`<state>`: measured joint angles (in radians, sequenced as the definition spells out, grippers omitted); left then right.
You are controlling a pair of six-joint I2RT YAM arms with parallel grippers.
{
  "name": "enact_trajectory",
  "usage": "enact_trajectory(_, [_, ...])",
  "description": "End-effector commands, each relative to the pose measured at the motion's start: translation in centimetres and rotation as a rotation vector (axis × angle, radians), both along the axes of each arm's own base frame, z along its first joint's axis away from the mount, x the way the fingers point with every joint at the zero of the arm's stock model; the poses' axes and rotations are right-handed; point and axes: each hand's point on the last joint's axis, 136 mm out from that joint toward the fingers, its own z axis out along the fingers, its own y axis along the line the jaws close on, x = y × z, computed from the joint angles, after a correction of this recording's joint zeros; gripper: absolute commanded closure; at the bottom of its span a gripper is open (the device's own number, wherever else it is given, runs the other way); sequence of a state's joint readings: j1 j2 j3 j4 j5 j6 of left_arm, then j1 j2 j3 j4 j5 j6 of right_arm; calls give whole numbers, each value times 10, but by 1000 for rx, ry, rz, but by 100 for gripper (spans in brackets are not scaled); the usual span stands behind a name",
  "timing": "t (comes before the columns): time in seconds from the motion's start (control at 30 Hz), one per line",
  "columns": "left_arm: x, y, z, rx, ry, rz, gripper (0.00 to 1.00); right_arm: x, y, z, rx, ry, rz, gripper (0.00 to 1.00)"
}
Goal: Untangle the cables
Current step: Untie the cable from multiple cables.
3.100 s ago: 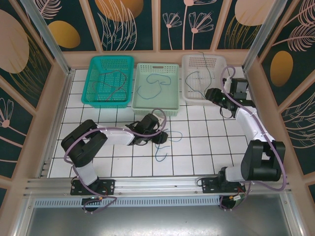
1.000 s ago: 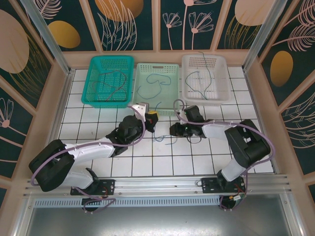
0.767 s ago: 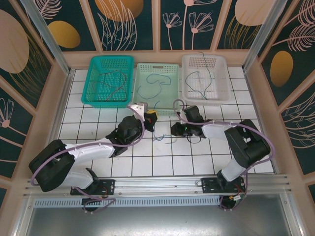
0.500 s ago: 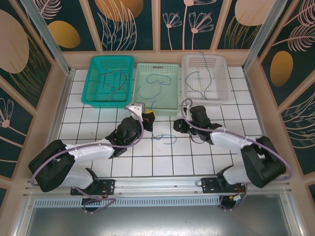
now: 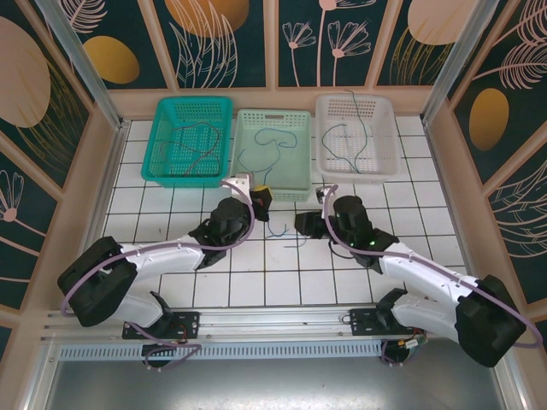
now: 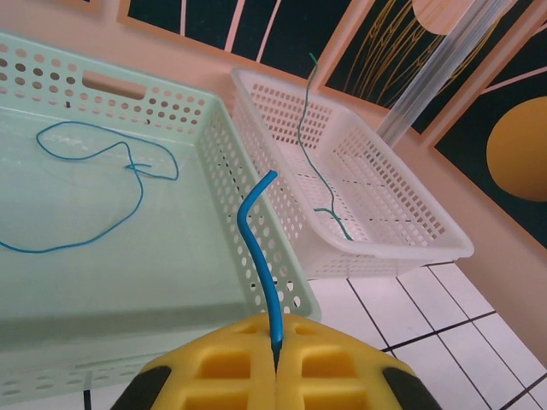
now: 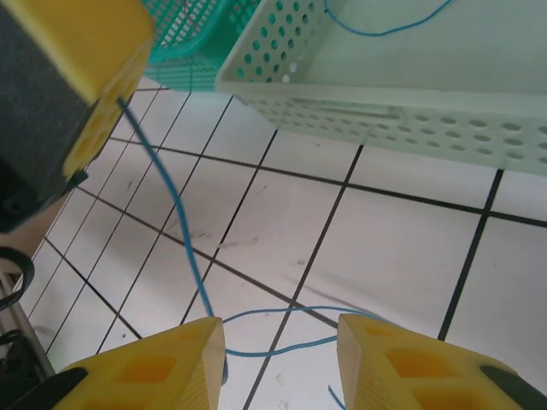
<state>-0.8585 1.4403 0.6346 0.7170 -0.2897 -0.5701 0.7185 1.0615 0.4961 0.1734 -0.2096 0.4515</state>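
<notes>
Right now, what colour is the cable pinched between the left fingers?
Blue; the cable shows best in the left wrist view, clamped between the yellow fingers.

At the far edge of the tiled counter [image 5: 141, 190] sat a teal basket [image 5: 184, 178], green basket [image 5: 292, 193] and white basket [image 5: 363, 176]; a blue cable [image 5: 295, 243] lay centrally.

The right gripper [image 7: 280, 337] shows its two yellow fingers [image 7: 175, 359] at the bottom edge, standing apart with nothing pinched between them. A thin blue cable [image 7: 198, 282] comes out from the left gripper [image 7: 102, 90] at the upper left, slopes down to the white tiled table [image 7: 410, 256] and curves there between the fingers. Behind stand a pale green basket [image 7: 385, 120], with another blue cable [image 7: 376, 32] inside, and a teal basket [image 7: 188, 43].
</notes>
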Motion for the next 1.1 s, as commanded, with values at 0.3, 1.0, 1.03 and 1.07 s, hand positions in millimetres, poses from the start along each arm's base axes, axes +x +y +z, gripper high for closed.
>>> enact_trajectory(0.3, [4,-12,-2,-11,48,-14,96,-7,18,-1,15,-30,58,59])
enact_trajectory(1.0, [12,-14,-19,48,119,0,94,-8,4,9,0,-83,-2,59])
enact_trajectory(1.03, [12,-15,-19,44,119,-5,94,-8,5,10,7,-87,5,58])
enact_trajectory(1.07, [11,-16,-18,36,119,-11,94,-9,6,10,7,-88,11,58])
